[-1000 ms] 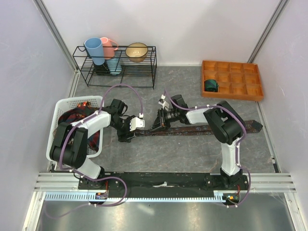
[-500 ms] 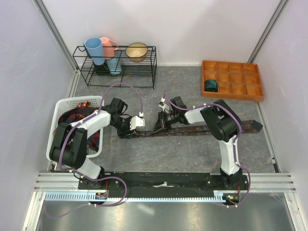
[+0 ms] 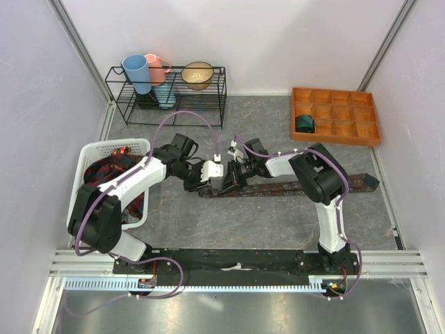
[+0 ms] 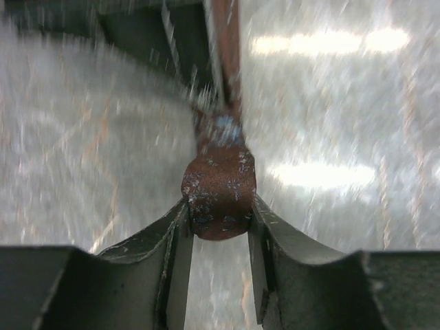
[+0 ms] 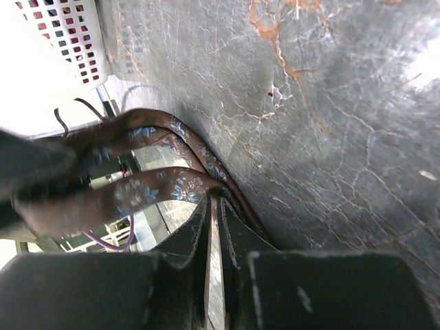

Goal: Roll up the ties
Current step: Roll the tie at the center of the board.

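Observation:
A long maroon-brown tie (image 3: 299, 186) lies across the table's middle. Its narrow left end is folded into a small wad (image 4: 220, 189), and my left gripper (image 4: 218, 214) is shut on that wad. In the top view the left gripper (image 3: 213, 170) sits close beside the right gripper (image 3: 230, 179). The right gripper (image 5: 214, 199) is shut on a looped fold of the same tie (image 5: 151, 192). More ties (image 3: 111, 172) are piled in the white basket (image 3: 87, 149). A rolled teal tie (image 3: 304, 124) rests in the orange tray (image 3: 334, 91).
A black wire rack (image 3: 208, 97) at the back left holds cups and a bowl. The orange compartment tray stands at the back right. The white basket (image 5: 69, 34) sits by the left arm. Purple cables arc over both arms.
My left gripper has moved right, up to the right gripper, and just closed on the tie's end. The right gripper stayed nearly in place, closing slightly.

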`<state>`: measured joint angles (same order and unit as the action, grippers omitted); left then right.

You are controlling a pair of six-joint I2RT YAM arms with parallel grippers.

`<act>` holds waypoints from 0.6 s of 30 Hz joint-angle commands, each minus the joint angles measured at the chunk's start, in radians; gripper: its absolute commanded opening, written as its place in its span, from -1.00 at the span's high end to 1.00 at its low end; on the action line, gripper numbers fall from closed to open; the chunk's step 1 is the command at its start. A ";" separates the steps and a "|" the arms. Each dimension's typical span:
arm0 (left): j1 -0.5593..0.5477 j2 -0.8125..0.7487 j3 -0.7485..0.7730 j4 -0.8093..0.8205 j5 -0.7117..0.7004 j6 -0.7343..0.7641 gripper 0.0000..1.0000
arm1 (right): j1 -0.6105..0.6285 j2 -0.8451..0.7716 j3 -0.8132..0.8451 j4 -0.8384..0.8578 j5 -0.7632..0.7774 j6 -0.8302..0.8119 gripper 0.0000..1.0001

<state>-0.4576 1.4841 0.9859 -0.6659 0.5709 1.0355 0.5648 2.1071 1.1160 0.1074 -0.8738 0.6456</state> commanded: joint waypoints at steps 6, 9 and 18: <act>-0.124 0.134 0.045 0.161 -0.035 -0.181 0.17 | -0.011 -0.027 0.024 -0.058 0.042 -0.043 0.66; -0.121 0.153 0.028 0.169 -0.088 -0.163 0.18 | -0.032 -0.074 0.016 -0.101 0.013 -0.072 0.51; -0.121 0.183 0.033 0.178 -0.085 -0.157 0.17 | -0.051 -0.165 -0.054 -0.048 -0.069 -0.057 0.10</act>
<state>-0.5781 1.6417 0.9993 -0.5175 0.4950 0.9054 0.5045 1.9873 1.0920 -0.0097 -0.8871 0.5720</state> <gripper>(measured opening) 0.414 0.427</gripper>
